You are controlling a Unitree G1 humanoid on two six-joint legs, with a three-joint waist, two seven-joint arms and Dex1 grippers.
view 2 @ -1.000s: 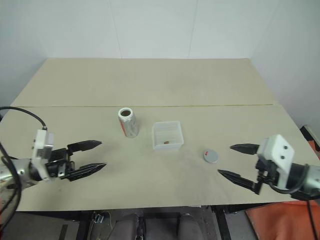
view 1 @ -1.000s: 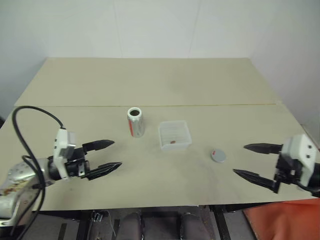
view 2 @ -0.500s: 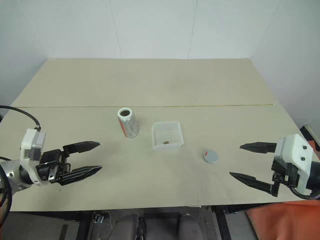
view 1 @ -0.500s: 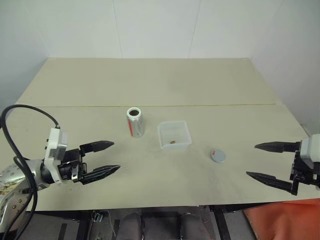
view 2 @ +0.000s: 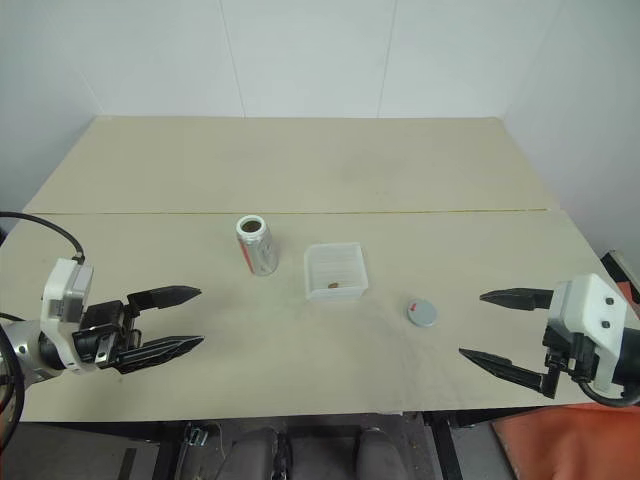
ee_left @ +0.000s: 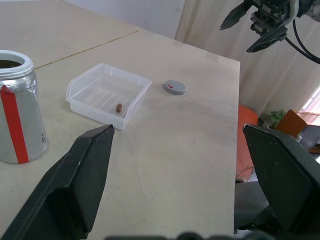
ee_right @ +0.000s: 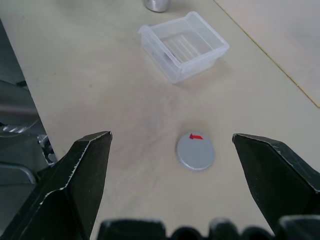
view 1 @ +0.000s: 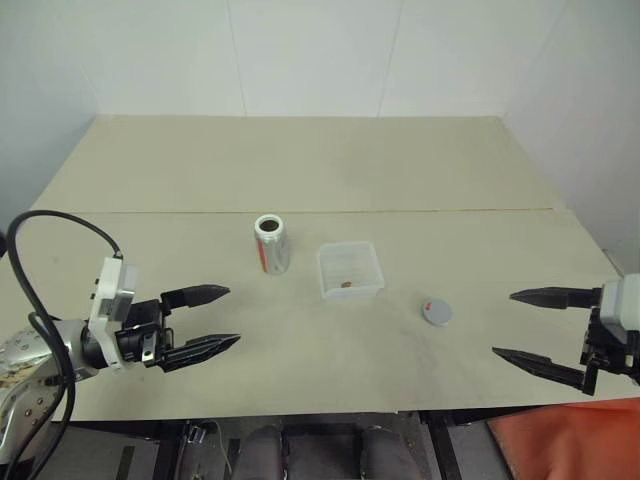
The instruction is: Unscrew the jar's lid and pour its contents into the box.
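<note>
The silvery jar [view 1: 270,243] with a red and white label stands upright and uncapped at the table's middle. Just right of it sits the clear box [view 1: 350,270], with one small brown bit of the contents [ee_left: 119,107] lying in it. The grey lid [view 1: 436,311] with a red mark lies flat on the table, right of the box. My left gripper [view 1: 232,316] hovers open near the front left, pointing toward the jar, nothing between its fingers. My right gripper [view 1: 503,324] is open and empty at the front right, its tips short of the lid [ee_right: 195,151].
The tan table [view 1: 300,170] stretches far back, with a seam line across its middle. White walls stand behind and to the right. A black cable [view 1: 40,250] loops over my left arm. Something orange [view 1: 560,440] lies below the table's front right corner.
My right gripper has drawn slightly to the right, away from the lid. The left gripper has barely shifted. Jar, box and lid lie as before.
</note>
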